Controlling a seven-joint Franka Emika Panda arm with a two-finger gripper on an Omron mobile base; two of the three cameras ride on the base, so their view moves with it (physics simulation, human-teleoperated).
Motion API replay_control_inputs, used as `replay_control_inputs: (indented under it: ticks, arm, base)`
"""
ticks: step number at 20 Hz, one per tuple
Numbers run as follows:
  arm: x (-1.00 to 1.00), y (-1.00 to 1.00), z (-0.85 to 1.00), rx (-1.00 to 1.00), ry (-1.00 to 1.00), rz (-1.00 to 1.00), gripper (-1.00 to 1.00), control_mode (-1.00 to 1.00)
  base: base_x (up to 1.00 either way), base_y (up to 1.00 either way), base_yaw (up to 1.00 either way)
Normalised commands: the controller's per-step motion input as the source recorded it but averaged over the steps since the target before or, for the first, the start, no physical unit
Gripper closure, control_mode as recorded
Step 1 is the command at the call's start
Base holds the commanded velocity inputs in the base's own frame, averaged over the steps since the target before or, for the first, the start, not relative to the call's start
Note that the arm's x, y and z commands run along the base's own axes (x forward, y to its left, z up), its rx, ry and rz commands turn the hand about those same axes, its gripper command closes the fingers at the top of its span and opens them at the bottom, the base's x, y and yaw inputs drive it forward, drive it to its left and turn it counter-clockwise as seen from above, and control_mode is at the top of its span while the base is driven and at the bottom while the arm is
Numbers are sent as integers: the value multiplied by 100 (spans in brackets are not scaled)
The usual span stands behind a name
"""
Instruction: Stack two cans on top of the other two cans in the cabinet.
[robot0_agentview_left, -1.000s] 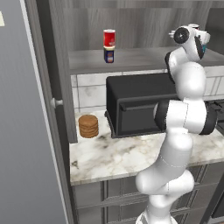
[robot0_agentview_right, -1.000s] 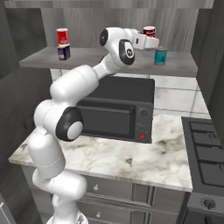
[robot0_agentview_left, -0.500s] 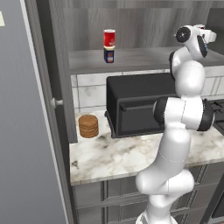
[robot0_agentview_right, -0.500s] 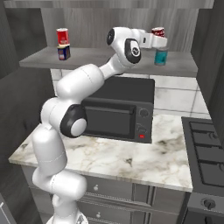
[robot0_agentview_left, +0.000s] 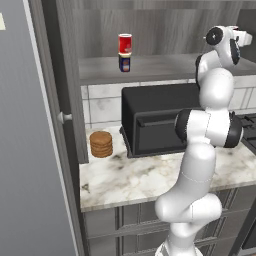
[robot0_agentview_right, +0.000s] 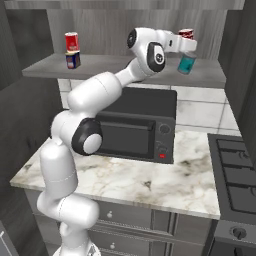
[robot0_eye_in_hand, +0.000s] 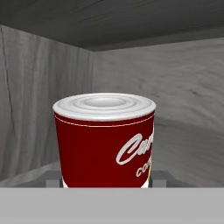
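Note:
My gripper (robot0_agentview_right: 184, 42) is shut on a red can (robot0_agentview_right: 186, 34) with white script (robot0_eye_in_hand: 105, 140) and holds it upright just above the teal-blue can (robot0_agentview_right: 187, 64) at the right end of the cabinet shelf (robot0_agentview_right: 45, 67). Whether the two cans touch I cannot tell. At the shelf's left end a plain red can (robot0_agentview_right: 72, 41) stands on the short dark blue can (robot0_agentview_right: 73, 60), also seen as red can (robot0_agentview_left: 125, 42) over blue can (robot0_agentview_left: 124, 63). In the left base view the gripper (robot0_agentview_left: 243, 37) is near the right edge.
A black microwave-like box (robot0_agentview_right: 140, 125) sits on the marble counter (robot0_agentview_right: 125, 180) under the shelf. A stack of brown cookies (robot0_agentview_left: 101, 144) stands left of it. A stove (robot0_agentview_right: 237, 170) lies at the right, and a tall grey door (robot0_agentview_left: 30, 150) closes the left side.
The hand has carried the red can to the right and slightly up, from beside the teal-blue can to above it. The left stack has not moved.

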Motion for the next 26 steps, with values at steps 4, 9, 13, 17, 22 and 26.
replay_control_inputs:
  ticks: [4,9,13,17,22,26]
  arm:
    - [-24,-18,0,0,0,0,100,-100]
    - [-6,0,0,0,0,0,100,-100]
    - [0,5,0,0,0,0,100,-100]
    - [0,9,0,0,0,0,100,-100]
    - [-1,4,-8,2,0,0,100,-100]
    - [0,0,-17,4,0,0,100,-100]
  base:
    - [0,0,0]
    - [0,0,0]
    - [0,0,0]
    - [0,0,0]
    - [0,0,0]
    - [0,0,0]
